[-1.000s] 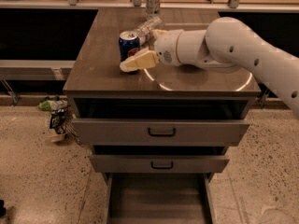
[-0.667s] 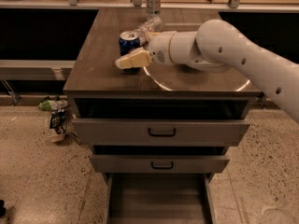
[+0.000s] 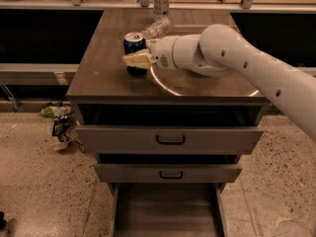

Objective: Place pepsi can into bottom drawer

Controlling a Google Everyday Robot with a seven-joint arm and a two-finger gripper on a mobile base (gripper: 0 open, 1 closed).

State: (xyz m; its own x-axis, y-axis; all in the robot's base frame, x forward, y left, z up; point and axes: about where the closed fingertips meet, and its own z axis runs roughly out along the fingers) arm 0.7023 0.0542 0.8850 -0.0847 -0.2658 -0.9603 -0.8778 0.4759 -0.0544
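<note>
The pepsi can [image 3: 133,44] stands upright on the cabinet top [image 3: 103,75], near its left middle. It is dark blue with a silver top. My gripper [image 3: 136,60] reaches in from the right on the white arm [image 3: 232,58]. Its pale fingers [image 3: 134,59] sit around the can, one in front and one behind. The bottom drawer [image 3: 168,209] is pulled out at the foot of the cabinet, showing a plain grey floor with nothing in it.
A clear plastic bottle [image 3: 157,28] lies behind the can. A silver-white can [image 3: 161,2] stands at the back edge. The two upper drawers [image 3: 170,139] with black handles are slightly pulled out. Litter [image 3: 59,122] lies on the floor at left.
The gripper has moved left and toward the can. The can has shifted slightly left.
</note>
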